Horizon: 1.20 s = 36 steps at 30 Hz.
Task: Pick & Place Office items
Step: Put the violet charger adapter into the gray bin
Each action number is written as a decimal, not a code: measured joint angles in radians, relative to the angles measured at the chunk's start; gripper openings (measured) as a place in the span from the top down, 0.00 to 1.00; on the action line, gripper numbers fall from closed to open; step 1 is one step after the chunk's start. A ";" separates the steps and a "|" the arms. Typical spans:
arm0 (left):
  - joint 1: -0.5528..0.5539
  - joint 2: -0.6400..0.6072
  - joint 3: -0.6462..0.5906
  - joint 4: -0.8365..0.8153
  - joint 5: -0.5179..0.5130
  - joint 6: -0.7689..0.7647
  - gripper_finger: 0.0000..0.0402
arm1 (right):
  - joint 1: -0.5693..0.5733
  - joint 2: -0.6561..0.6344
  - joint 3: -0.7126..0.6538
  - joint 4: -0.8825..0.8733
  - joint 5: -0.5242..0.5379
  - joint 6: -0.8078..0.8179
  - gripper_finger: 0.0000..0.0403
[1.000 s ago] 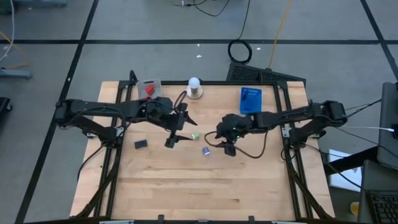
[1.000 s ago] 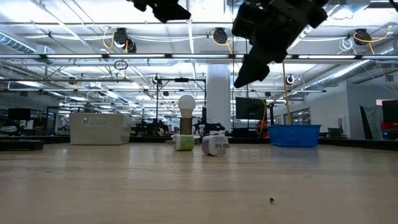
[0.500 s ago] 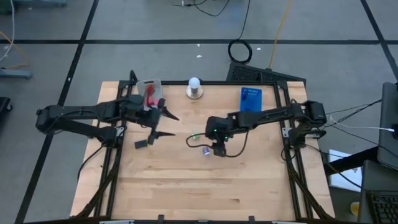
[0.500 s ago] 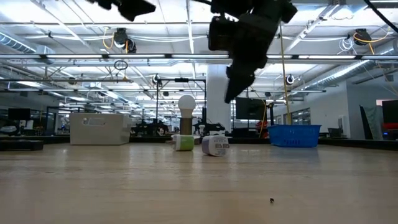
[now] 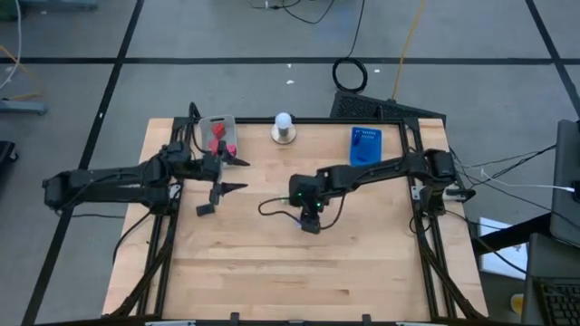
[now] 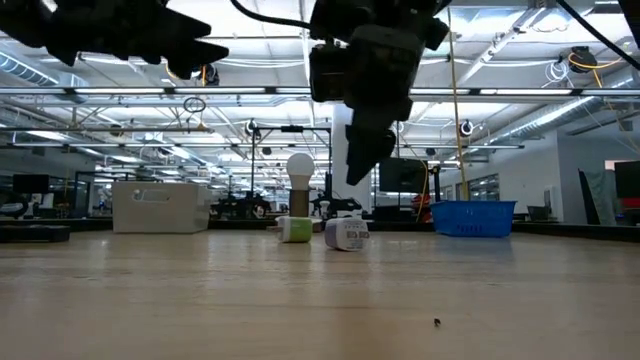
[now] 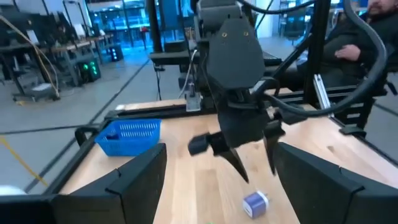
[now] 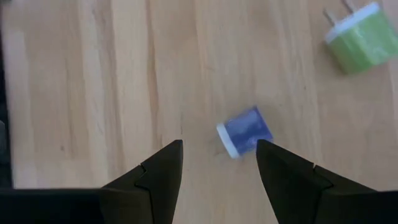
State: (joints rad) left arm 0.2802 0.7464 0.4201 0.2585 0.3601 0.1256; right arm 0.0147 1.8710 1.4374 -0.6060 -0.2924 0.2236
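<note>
The blue plug (image 8: 245,132) is lying on the bare table (image 5: 272,272) mid-board, w/ the green plug (image 8: 360,38) just beside it. Right gripper (image 8: 219,155) hangs right above the blue one, fingers apart and nothing between them, so imo this is the approach step before a pick. Next it needs to drop straight down so the fingers straddle the plug, then close.

Left gripper (image 5: 237,175) is over by the grey tray (image 5: 217,124), spread wide & empty, near a black block (image 5: 206,209).
</note>
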 joint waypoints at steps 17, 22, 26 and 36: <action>0.010 0.002 -0.009 0.031 0.017 -0.059 0.26 | 0.001 0.031 0.021 -0.023 0.044 -0.352 0.51; 0.010 0.002 -0.009 0.031 0.016 -0.083 0.26 | 0.001 0.031 0.021 -0.034 0.125 -0.502 0.49; 0.010 0.002 -0.009 0.032 0.015 -0.102 0.26 | 0.000 0.031 0.021 -0.032 0.139 -0.558 0.43; 0.010 0.002 -0.009 0.039 0.005 -0.122 0.26 | 0.013 0.077 0.020 -0.018 0.248 -0.616 0.18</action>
State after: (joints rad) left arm 0.2897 0.7483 0.4114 0.2975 0.3656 0.0033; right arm 0.0273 1.9479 1.4574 -0.6243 -0.0444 -0.3923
